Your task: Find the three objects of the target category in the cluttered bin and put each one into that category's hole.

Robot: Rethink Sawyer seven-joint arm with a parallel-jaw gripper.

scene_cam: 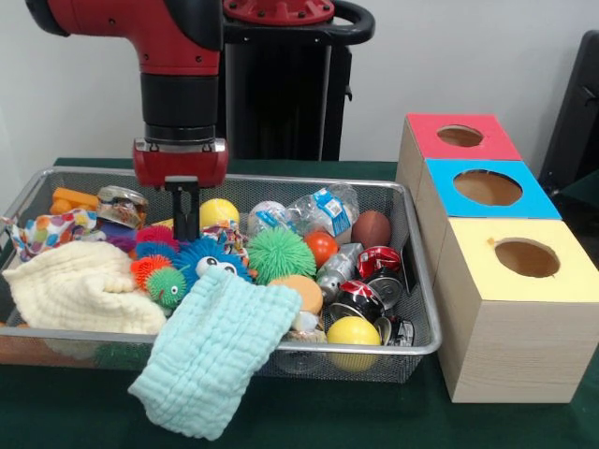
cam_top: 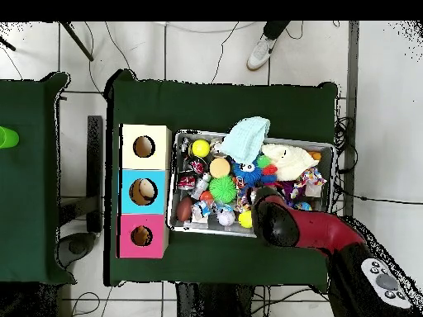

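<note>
The claw [scene_cam: 186, 217] hangs low over the back of the wire bin [scene_cam: 423, 281], its dark tips dipping among the toys just beside the yellow ball [scene_cam: 219, 211] at the bin's rear; whether the tips are apart or together I cannot tell, since they read as 1 dark bar in the front view and the arm hides them from above. Taking the bin as landmark, nothing says which category is the target — but if it is balls, the nearest candidate lies touching or almost touching the claw on the side toward the boxes, round, so no long axis matters. A green spiky ball [scene_cam: 281, 253] sits at the bin's middle, an orange ball [scene_cam: 321, 247] beyond it, a second yellow ball [scene_cam: 353, 331] at the front rim. A pale blue cloth [scene_cam: 215, 360] drapes over that front rim onto the counter [scene_cam: 75, 412]. Outside the bin stand 3 boxes with holes: red [scene_cam: 460, 137], blue [scene_cam: 487, 188], yellow [scene_cam: 527, 257].
</note>
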